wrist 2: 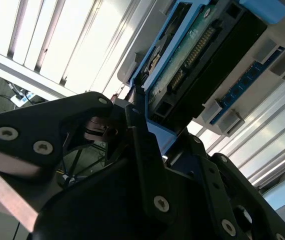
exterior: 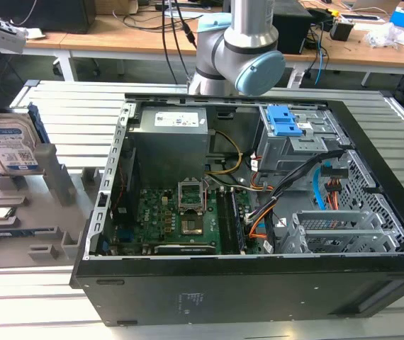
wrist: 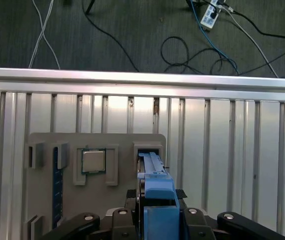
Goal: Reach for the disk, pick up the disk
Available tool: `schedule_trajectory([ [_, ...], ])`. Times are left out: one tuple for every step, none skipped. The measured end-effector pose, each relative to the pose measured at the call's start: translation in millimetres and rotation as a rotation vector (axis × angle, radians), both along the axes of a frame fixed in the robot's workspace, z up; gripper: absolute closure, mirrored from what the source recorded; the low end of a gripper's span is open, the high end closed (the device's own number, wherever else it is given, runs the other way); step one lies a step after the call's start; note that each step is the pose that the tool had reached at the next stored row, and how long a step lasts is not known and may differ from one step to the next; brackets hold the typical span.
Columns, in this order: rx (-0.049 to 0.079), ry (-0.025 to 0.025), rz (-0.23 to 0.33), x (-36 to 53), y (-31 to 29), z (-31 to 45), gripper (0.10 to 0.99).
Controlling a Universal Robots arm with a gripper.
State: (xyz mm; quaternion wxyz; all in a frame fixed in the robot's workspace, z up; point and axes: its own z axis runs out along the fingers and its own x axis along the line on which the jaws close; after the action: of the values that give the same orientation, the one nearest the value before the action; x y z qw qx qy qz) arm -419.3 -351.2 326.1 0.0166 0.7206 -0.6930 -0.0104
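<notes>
Silver-grey metal disk (exterior: 12, 145), rectangular, with a blue-and-white label and blue plastic rails on its edges.

Position: upright on edge in a slot of the grey holder (exterior: 54, 185), at the exterior view's left, beside the open case (exterior: 188, 301).

Faces: the label side shows in the exterior view. The green circuit board side (wrist 2: 190, 57) shows in the second wrist view.

Handling (judged): rigid and dense for its size. The metal face is probably smooth and a little slippery. The bare board and its connector pins look delicate, and the whole unit is likely sensitive to knocks. The safest hold looks to be near the upper edge, on the flat metal and the rail (wrist: 151, 167) and away from the board. The slot fits closely, so a tilted pull could make it bind.

Gripper (wrist: 156, 221): black, set astride the top edge of the disk, with the rail running up between its two sides. It is clamped on the disk. The disk sits in its slot, not lifted.

Holder: a square chip (wrist: 93, 161) lies in a neighbouring recess, apart from the disk.

Surroundings: slatted metal table (exterior: 60, 106). The arm (exterior: 239, 49) rises behind the case.
</notes>
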Motion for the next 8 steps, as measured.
schedule_trajectory([
  [0.000, 0.0001, 0.000, 0.0, 0.0, 1.3, 0.718],
  [0.000, 0.0000, 0.000, 0.2, 0.0, 4.7, 0.718],
  [0.000, 0.0000, 0.000, 0.3, 0.0, 6.7, 0.718],
  [0.000, 0.0000, 0.000, 0.4, 0.0, 9.0, 0.718],
  [0.000, 0.0000, 0.000, 0.5, 0.0, 11.3, 0.718],
  [0.000, 0.0000, 0.000, 0.6, 0.0, 12.6, 0.718],
  [0.000, 0.0000, 0.000, 0.7, 0.0, 14.9, 0.718],
  [0.000, 0.0000, 0.000, 0.8, 0.0, 16.5, 0.718],
])
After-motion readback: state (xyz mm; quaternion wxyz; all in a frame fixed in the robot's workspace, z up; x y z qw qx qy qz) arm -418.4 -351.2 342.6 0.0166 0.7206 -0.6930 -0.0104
